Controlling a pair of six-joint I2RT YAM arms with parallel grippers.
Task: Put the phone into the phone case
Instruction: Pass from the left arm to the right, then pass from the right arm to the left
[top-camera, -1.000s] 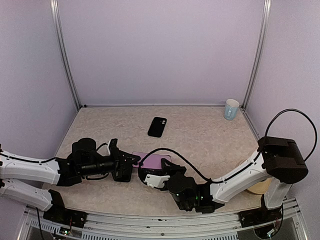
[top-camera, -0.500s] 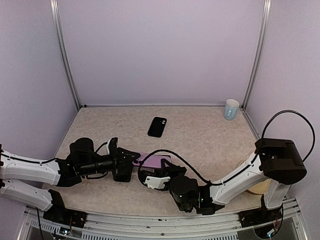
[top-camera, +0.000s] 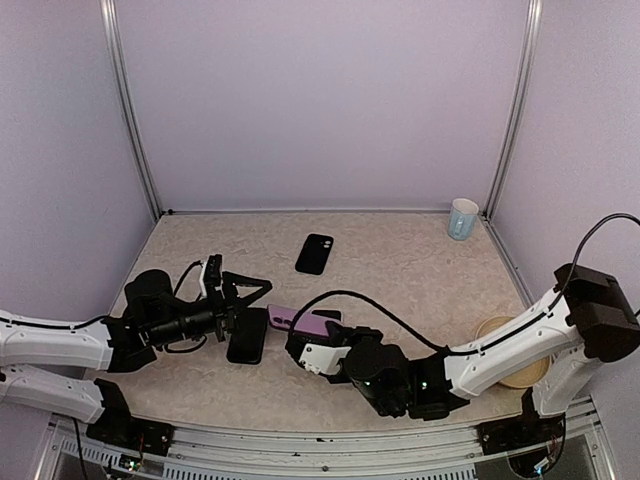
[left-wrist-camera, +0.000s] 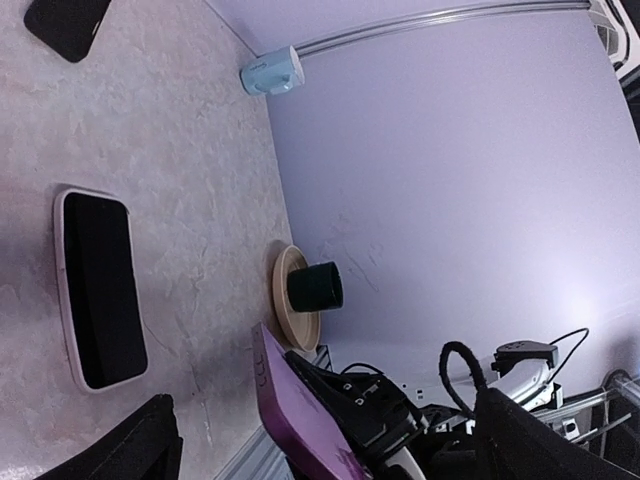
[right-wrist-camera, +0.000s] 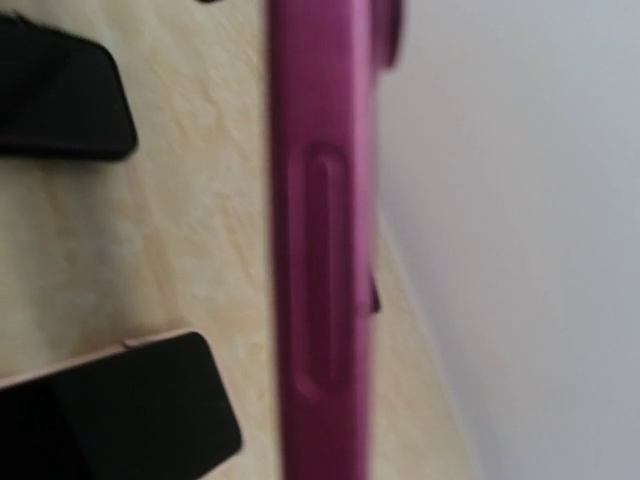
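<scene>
Left end effector (top-camera: 252, 298) spread wide, empty, hovering well above phone (top-camera: 247, 336). Phone lies flat on counter (top-camera: 400, 270), screen up; left wrist view shows pale rim around it. Neither finger touches it.

Right end effector (top-camera: 312, 338) pinches purple phone case (top-camera: 303, 321) by near end. Case raised at tilt, just right of phone.

We also log black slab (top-camera: 315, 253) farther back, mug (top-camera: 463, 218) in far right corner, plate (left-wrist-camera: 282, 290) carrying dark cup (left-wrist-camera: 315, 287) at right side.
</scene>
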